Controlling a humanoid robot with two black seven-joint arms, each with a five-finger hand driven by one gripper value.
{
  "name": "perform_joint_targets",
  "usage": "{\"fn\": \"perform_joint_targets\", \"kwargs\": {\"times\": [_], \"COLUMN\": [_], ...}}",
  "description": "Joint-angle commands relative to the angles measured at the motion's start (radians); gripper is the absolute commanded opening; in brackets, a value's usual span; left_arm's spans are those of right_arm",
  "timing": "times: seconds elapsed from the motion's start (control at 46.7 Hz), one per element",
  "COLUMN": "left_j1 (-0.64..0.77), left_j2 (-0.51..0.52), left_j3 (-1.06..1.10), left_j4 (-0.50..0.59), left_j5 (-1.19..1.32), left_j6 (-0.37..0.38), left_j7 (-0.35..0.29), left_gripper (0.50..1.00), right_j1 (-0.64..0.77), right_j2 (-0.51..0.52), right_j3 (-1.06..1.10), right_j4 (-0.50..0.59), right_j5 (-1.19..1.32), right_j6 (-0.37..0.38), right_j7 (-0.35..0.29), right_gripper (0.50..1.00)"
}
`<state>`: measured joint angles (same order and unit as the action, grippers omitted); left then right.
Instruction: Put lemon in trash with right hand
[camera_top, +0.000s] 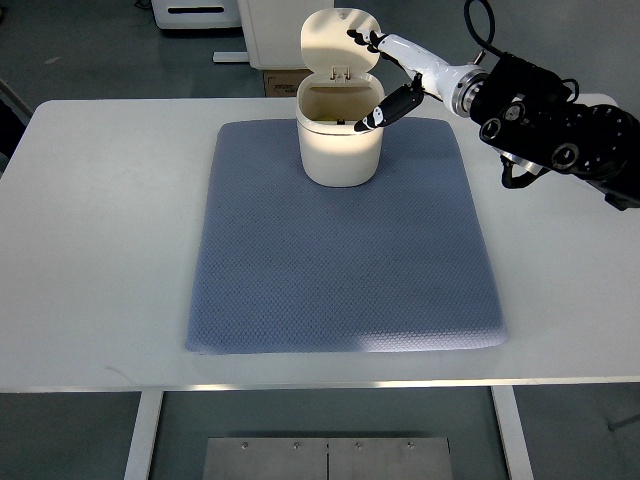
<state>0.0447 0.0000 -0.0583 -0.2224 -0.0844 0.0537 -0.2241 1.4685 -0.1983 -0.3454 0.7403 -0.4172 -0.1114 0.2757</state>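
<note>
The right hand (385, 75) reaches in from the right edge and hovers over the open mouth of the small white trash bin (340, 150), its fingers (380, 115) spread and holding nothing that I can see. One dark fingertip hangs just above the bin's near rim, another sits up by the raised lid (340, 40). A sliver of yellow-green shows just inside the rim, which I take to be the lemon (328, 122), already down in the bin; it is too small to be sure.

The bin stands at the far end of a blue-grey mat (340, 250) on the white table (100, 200). The left arm is nowhere in sight.

From here the risk, as I judge it, is the way out. The fingers are close to both rim and lid, so a careless pull back could hook the light bin and tip it, or knock the lid shut.
</note>
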Motion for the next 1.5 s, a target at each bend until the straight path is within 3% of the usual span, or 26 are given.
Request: {"fn": "perform_joint_targets", "kwargs": {"times": [0.0,0.235,0.514,0.792,0.984,1.198,1.477], "left_j1": [0.000,0.000,0.000,0.000,-0.002,0.000,0.000], "left_j2": [0.000,0.000,0.000,0.000,0.000,0.000,0.000], "left_j3": [0.000,0.000,0.000,0.000,0.000,0.000,0.000], "left_j4": [0.000,0.000,0.000,0.000,0.000,0.000,0.000], "left_j5": [0.000,0.000,0.000,0.000,0.000,0.000,0.000], "left_j6": [0.000,0.000,0.000,0.000,0.000,0.000,0.000], "left_j7": [0.000,0.000,0.000,0.000,0.000,0.000,0.000], "left_gripper": [1.000,1.000,1.000,1.000,1.000,1.000,1.000], "right_j1": [0.001,-0.005,-0.114,-0.390,-0.424,-0.436,-0.491], "right_j2": [-0.065,-0.295,-0.382,-0.337,-0.328,-0.204,-0.046], "right_j3": [0.002,0.065,0.218,0.560,0.660,0.666,0.747], "right_j4": [0.066,0.270,0.248,0.217,0.169,-0.010,-0.193], "right_j5": [0.000,0.000,0.005,0.058,0.145,0.420,0.471], "right_j6": [-0.004,-0.001,-0.005,-0.005,-0.002,0.007,0.039], "right_j7": [0.013,0.043,0.033,0.046,0.022,0.019,0.022], "right_gripper": [0.998,1.000,1.000,1.000,1.000,1.000,1.000]}}
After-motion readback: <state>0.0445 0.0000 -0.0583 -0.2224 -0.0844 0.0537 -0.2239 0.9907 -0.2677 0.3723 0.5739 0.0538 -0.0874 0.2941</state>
